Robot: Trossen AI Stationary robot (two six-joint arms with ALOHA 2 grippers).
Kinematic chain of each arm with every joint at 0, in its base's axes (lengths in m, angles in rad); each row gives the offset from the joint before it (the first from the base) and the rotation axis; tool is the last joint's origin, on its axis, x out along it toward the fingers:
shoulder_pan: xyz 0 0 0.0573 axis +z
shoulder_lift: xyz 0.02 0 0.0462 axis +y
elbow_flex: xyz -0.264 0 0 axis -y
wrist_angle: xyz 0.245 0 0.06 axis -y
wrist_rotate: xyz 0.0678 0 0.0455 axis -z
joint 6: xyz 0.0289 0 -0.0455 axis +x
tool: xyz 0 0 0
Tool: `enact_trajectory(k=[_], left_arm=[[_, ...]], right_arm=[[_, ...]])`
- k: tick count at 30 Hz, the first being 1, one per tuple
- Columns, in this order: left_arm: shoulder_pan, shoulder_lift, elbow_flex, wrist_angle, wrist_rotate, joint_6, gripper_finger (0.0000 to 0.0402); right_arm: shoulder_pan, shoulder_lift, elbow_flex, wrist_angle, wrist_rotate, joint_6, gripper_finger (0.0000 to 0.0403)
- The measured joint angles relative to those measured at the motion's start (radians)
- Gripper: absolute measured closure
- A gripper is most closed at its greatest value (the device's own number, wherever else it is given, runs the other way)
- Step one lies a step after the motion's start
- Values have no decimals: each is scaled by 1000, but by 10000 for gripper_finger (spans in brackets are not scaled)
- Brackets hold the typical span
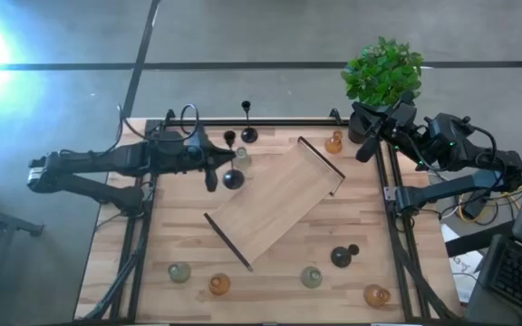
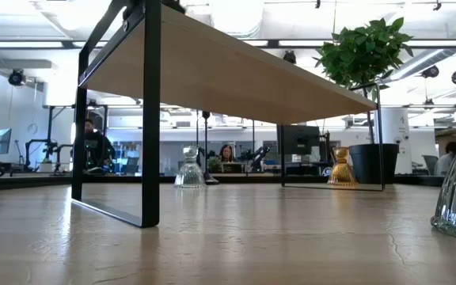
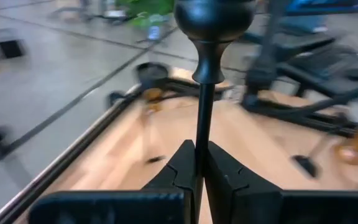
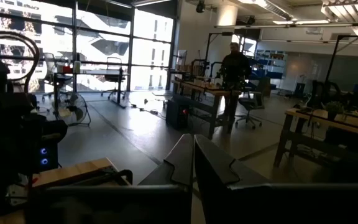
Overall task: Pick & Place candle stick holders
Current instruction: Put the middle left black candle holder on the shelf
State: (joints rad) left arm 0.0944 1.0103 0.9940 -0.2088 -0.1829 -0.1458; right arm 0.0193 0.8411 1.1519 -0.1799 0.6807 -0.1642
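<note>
My left gripper hangs over the table's far left part, shut on a black candle stick holder with a thin stem. A second black holder stands at the far edge, and a third lies near the front right. Squat glass holders, amber and pale green, rest on their bases around the table. My right gripper is shut and holds nothing, raised at the far right corner. My left gripper pinches the black holder's thin stem between its two fingers. They come roughly level from the table's left and lie across the stem. The holder's rounded end sticks out past the fingertips. The holder is lifted clear of the table.
A wooden shelf on black metal legs stands slantwise in the table's middle; in the low view it spans overhead. A potted green plant stands behind the far right corner, close to my right arm. People and desks show in the room beyond.
</note>
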Motion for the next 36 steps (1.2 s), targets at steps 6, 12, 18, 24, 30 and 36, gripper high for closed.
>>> enact_trajectory(k=[6, 12, 18, 24, 30, 36], left_arm=[[1, 122, 91, -8, 79, 43, 385], [1, 135, 132, 23, 125, 75, 385], [1, 132, 107, 105, 125, 61, 385], [0, 134, 23, 313, 35, -5, 385], [-4, 133, 11, 310, -54, -75, 385], [-13, 132, 11, 217, -42, -71, 385]], right_arm=[[0, 5, 0, -1, 0, 0, 394], [0, 5, 0, -3, 0, -1, 394], [-1, 8, 0, -4, -1, -25, 394], [-1, 9, 0, -3, -23, 15, 394], [0, -2, 0, -4, -165, 109, 394], [-1, 4, 0, -126, -190, 110, 394]])
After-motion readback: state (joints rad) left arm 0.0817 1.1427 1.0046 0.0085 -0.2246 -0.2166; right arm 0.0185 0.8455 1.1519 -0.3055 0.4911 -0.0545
